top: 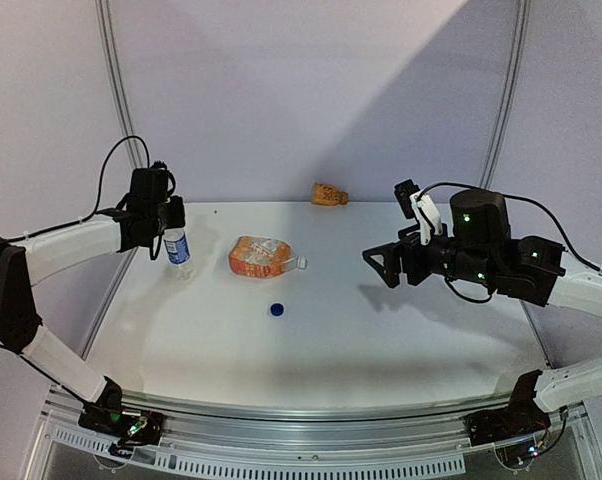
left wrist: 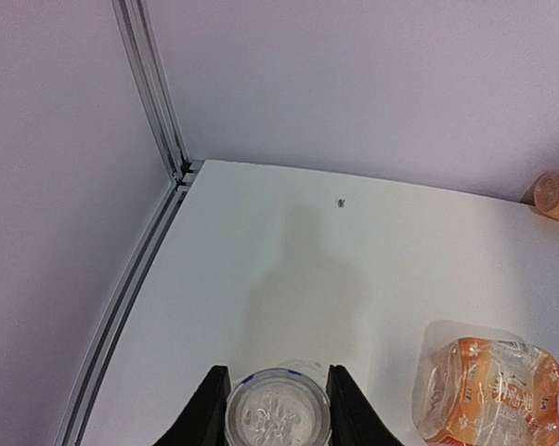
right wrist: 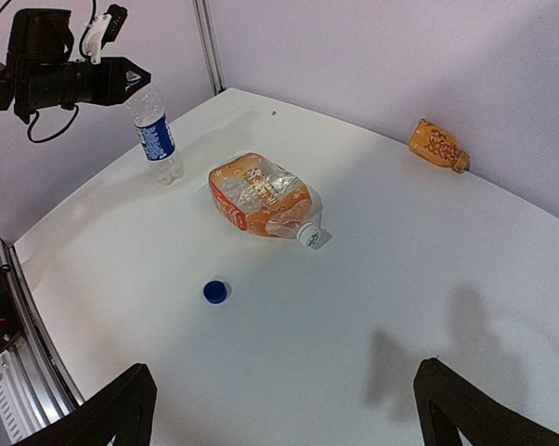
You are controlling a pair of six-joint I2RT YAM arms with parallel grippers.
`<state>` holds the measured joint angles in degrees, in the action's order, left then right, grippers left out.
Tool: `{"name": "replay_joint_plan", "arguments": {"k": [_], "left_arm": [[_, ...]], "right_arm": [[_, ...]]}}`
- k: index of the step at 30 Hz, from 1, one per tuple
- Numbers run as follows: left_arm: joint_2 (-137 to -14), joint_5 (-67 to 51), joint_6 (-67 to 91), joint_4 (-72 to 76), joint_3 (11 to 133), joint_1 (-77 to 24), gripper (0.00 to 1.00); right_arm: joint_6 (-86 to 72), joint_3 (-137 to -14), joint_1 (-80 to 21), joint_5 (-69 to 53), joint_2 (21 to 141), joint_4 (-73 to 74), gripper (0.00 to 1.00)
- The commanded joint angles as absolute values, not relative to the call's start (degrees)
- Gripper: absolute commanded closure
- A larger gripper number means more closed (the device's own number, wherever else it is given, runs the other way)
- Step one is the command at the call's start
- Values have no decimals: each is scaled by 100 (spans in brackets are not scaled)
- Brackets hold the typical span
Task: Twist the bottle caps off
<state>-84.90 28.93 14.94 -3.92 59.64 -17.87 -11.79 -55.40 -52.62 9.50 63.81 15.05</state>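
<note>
The white worktop (top: pixel 401 330) carries 3 bottles and 1 loose cap. The right tool (top: pixel 378 268) hangs over its right half with jaws spread wide, holding nothing, well apart from everything. The left tool (top: pixel 167 236) is closed narrow on the top of the water bottle (right wrist: pixel 156 139), which stands upright near the left edge; its mouth looks open from above. The orange bottle (right wrist: pixel 258 193) lies on its side mid-worktop, neck toward the right tool, and a small orange bottle (right wrist: pixel 436 145) lies by the back wall. The white cap (right wrist: pixel 309 237) sits on the orange bottle's neck; the blue cap (right wrist: pixel 215 292) lies alone on the worktop, so probably 1 of 2 caps is done. The risks lie with the white cap: the lying bottle has nothing bracing it, so a twist could spin or slide the whole bottle. Its crumpled wall may buckle if squeezed. Releasing the open water bottle carelessly could topple it.
</note>
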Motion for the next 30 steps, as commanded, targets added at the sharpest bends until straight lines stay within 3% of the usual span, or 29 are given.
{"name": "replay_joint_plan", "arguments": {"k": [1,5,9,17,27,30], "left_arm": [[-8379,2959,1453,-525,5846,-1732,89],[-8306,2995,1475,-710,5842,-1740,70],[-8208,2989,1477,-743,5771,-1738,60],[-7989,3051,1503,-844,5770,-1740,29],[-7751,2996,1459,-943,5781,-1735,13],[-7681,3005,1446,-1027,5857,-1738,1]], "right_arm": [[-1248,-5455,-5293,1037,6297,1531,1],[-1245,-5475,-5292,1013,6339,1502,1],[-1240,-5476,-5299,994,6350,1494,1],[-1231,-5478,-5297,962,6339,1512,1],[-1198,-5509,-5293,924,6379,1478,1],[-1195,-5532,-5291,908,6398,1464,1]]}}
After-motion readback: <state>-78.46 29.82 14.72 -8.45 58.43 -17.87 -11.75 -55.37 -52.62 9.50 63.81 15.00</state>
